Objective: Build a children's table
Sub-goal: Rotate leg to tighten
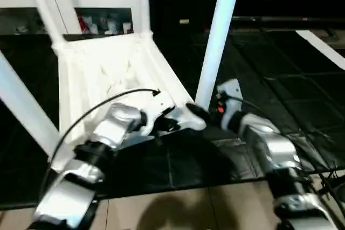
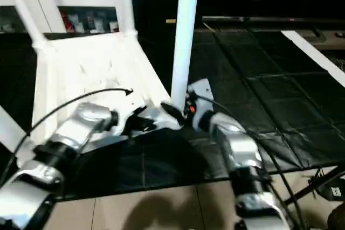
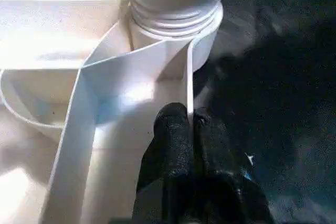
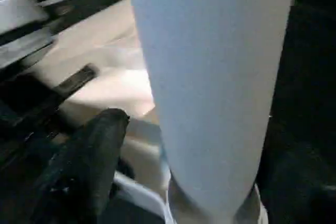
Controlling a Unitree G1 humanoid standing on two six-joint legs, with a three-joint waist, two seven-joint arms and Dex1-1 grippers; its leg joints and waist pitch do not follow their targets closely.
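White cabinet (image 1: 81, 4) behind upturned table (image 1: 102, 79)

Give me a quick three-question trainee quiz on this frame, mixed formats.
1. True or false: the table top lies with its ribbed underside up.
2. The right gripper is at the base of which leg? A) the near right leg B) a far leg
3. What does the left gripper pinch?

Key:
1. True.
2. A.
3. A thin rib of the table top, just below the socket with the threaded leg end.
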